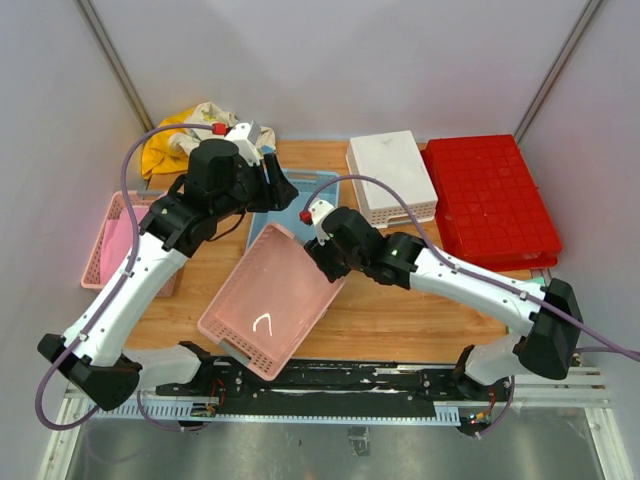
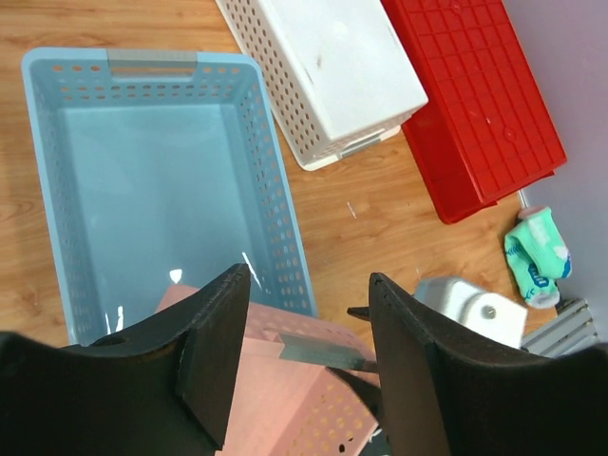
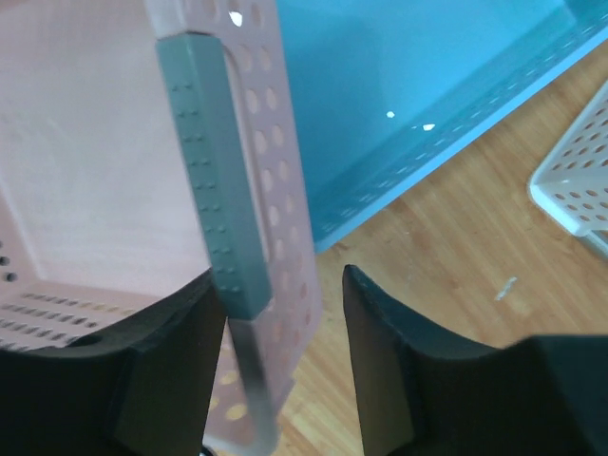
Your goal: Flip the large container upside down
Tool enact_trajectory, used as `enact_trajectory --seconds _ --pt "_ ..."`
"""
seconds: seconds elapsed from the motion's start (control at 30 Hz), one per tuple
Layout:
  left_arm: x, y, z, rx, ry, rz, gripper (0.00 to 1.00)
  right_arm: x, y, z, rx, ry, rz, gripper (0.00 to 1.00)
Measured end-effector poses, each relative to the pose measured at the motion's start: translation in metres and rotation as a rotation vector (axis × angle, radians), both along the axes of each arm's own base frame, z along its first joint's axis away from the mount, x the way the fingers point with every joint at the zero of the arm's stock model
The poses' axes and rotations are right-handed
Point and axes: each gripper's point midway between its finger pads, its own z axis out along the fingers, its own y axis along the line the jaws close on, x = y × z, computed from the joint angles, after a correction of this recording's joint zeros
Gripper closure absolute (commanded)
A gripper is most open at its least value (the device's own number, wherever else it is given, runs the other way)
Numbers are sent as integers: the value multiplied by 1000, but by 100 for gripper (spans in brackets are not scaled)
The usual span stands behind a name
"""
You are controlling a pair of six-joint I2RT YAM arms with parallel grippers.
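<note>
The large red container (image 1: 490,200) lies at the back right with its grid-ribbed underside up; it also shows in the left wrist view (image 2: 475,104). Neither gripper touches it. My left gripper (image 1: 275,190) is open and empty, above the blue basket (image 2: 142,190), in the left wrist view (image 2: 306,277). My right gripper (image 1: 318,262) is open, its jaws straddling the far rim and grey handle (image 3: 204,180) of a tilted pink basket (image 1: 268,300). In the right wrist view (image 3: 280,275) one finger touches the handle and the other stands apart.
A white perforated basket (image 1: 392,175) lies upside down beside the red container. A second pink basket (image 1: 110,240) sits at the left edge, a yellow cloth (image 1: 175,140) behind it. A green sock-like item (image 2: 537,252) lies near the right wall.
</note>
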Motion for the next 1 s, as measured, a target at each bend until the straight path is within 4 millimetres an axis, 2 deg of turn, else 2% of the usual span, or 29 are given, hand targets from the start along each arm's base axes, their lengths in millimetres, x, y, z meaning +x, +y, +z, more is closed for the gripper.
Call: enact_trajectory --seconds 0.1,0.17,0.33,0.4,0.5,0.6,0.7,0.77,0.87,1.0 --pt "0 0 0 -1 -1 0 42 3 -4 -9 -48 -8 -1 79" --pt "0 0 1 -2 -2 0 42 4 -6 -7 -55 -19 4 98" --pt "2 0 6 -12 -15 1 40 5 -19 14 -51 -81 -3 99" --pt "2 0 15 -25 -31 0 40 5 -29 29 -39 -121 -6 99" --pt "3 -1 36 -65 -73 0 39 6 -53 58 -23 -205 -26 99" --pt "5 -1 56 -101 -114 9 39 21 -99 79 -40 -263 -124 99" --pt "10 3 64 -119 -133 44 38 44 -164 89 -79 -254 -324 99" --pt "14 3 61 -121 -128 60 38 58 -211 87 -97 -210 -503 99" --pt "27 -6 38 -113 -88 56 38 64 -270 73 -108 -116 -749 99" --pt "42 -29 -25 -14 12 47 32 55 -319 57 -98 -10 -983 99"
